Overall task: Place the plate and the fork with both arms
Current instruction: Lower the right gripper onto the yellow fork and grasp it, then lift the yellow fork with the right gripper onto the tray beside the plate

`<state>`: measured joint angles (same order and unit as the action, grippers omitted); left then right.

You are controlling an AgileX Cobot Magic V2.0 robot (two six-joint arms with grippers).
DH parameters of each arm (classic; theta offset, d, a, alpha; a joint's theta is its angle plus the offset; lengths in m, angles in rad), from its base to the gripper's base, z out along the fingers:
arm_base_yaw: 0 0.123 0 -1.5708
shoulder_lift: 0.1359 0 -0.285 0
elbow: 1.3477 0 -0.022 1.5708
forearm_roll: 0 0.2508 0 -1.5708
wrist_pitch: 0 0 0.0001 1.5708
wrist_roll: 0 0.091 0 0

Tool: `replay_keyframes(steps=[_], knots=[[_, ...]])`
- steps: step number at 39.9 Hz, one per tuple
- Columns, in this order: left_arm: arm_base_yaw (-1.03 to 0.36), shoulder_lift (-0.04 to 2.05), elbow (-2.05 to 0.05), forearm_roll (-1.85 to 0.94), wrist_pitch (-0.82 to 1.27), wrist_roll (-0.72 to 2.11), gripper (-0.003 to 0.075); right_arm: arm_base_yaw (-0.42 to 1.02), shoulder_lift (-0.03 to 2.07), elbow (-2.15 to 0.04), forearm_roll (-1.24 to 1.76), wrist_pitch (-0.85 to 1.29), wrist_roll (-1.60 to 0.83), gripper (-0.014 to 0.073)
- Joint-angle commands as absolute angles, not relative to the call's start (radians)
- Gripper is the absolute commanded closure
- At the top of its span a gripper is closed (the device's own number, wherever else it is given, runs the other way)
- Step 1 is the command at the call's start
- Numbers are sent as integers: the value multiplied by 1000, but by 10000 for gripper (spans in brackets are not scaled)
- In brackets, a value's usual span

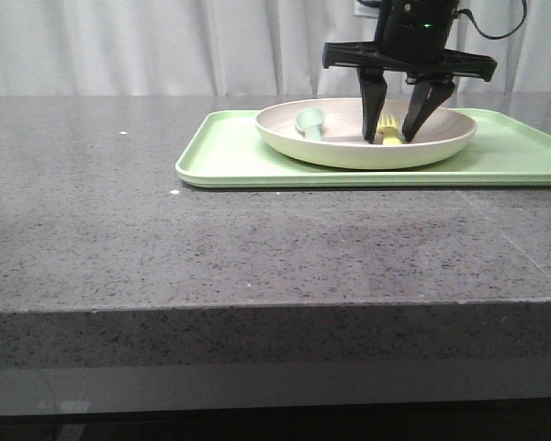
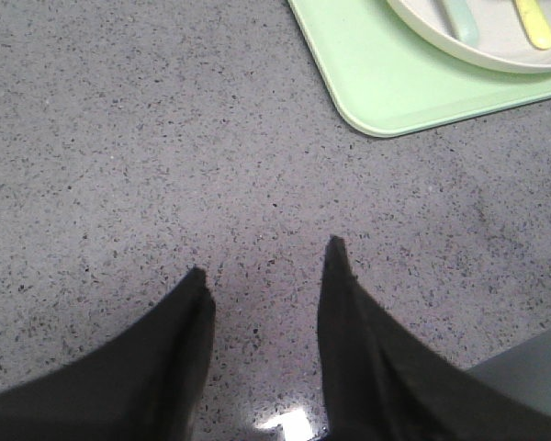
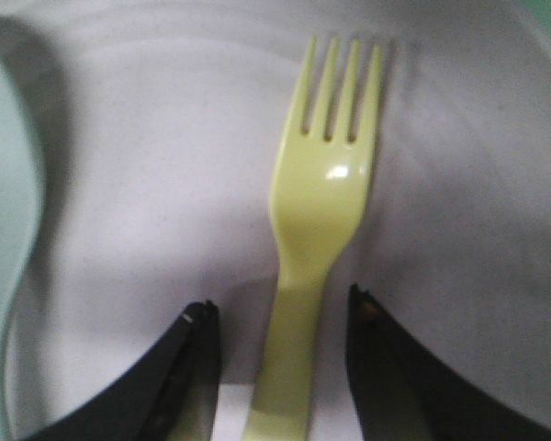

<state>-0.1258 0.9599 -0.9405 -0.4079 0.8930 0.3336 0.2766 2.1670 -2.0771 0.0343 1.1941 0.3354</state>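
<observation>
The cream plate (image 1: 349, 147) sits on the light-green tray (image 1: 230, 156) at the back right of the table. The yellow fork (image 1: 389, 131) lies flat in the plate. My right gripper (image 1: 393, 138) is down inside the plate, open, with one finger on each side of the fork's handle (image 3: 289, 358) and a gap on both sides. The tines (image 3: 342, 87) point away from the fingers. My left gripper (image 2: 264, 276) is open and empty above bare table, out of the front view. The left wrist view shows the plate (image 2: 432, 28) and fork (image 2: 534, 23) at its corner.
A pale green spoon (image 1: 309, 122) lies in the plate to the left of the fork; it also shows in the left wrist view (image 2: 461, 20) and the right wrist view (image 3: 5, 202). The grey speckled table (image 1: 211, 248) runs to a front edge. White curtains hang behind.
</observation>
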Motion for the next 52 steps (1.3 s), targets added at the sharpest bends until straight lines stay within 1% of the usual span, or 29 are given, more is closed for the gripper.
replay_keyframes(steps=[1, 6, 10, 24, 33, 40, 52], knots=[[-123, 954, -968, -431, 833, 336, 449, 271, 2111, -2110, 30, 1157, 336, 328], [-123, 954, -968, -431, 833, 336, 449, 271, 2111, -2110, 30, 1156, 336, 412], [-123, 954, -968, -431, 833, 336, 449, 271, 2111, -2110, 30, 1156, 336, 443], [-123, 954, -968, -431, 840, 336, 449, 271, 2111, -2110, 30, 1172, 336, 456], [-123, 954, -968, -427, 847, 336, 449, 271, 2106, -2110, 30, 1185, 336, 527], [-123, 954, -968, -420, 847, 336, 449, 271, 2077, -2110, 29, 1201, 335, 527], [-123, 954, -968, -391, 847, 336, 450, 241, 1953, -2110, 9, 1250, 240, 527]])
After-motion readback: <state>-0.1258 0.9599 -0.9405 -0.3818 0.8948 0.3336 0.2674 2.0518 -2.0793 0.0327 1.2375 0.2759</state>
